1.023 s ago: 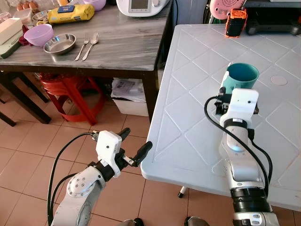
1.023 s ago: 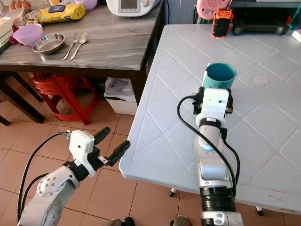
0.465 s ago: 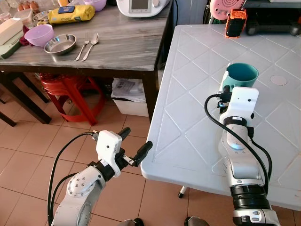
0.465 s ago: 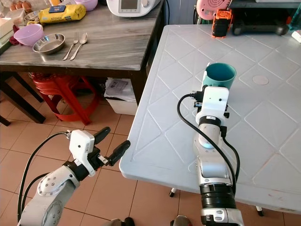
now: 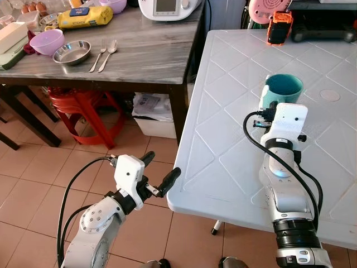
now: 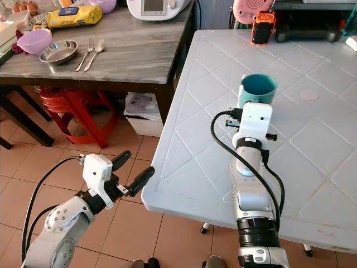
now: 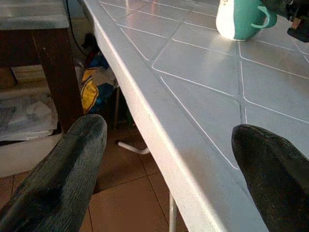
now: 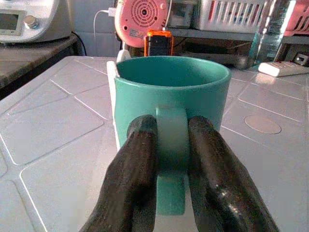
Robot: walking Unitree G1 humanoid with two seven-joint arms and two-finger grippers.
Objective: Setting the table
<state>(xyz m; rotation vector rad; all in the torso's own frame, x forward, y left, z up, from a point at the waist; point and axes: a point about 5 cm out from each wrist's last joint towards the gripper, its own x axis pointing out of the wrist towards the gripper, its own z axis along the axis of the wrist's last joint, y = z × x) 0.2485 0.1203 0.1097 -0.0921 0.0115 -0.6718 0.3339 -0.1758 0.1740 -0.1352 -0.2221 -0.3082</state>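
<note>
- Where the two black fingers [image 8: 140, 183] of the right gripper [image 8: 171, 145] meet the handle of the teal mug [image 8: 171, 96], clamped on it from both sides.
- Standing upright on the white plastic table [image 5: 223, 145], toward its middle, with a white patch on one side of the mug's wall.
- Stretched forward over the tabletop, the right arm, its white wrist block just behind the mug and a black cable looping off its side.
- Spread wide with nothing between them, the fingers [image 7: 63, 169] of the left gripper [image 5: 159, 174], about level with the tabletop and just off the left edge of the table, above the tiled floor [image 5: 33, 167].
- Bent at the elbow, the left arm, forearm angled up toward the table edge.
- Beyond, on the dark wooden table [image 5: 145, 56]: a fork and spoon [image 5: 103, 54], a steel bowl [image 5: 71, 52], a purple bowl [image 5: 46, 41], a yellow packet [image 5: 83, 16].
- Under it, a red stool [image 5: 83, 106].
</note>
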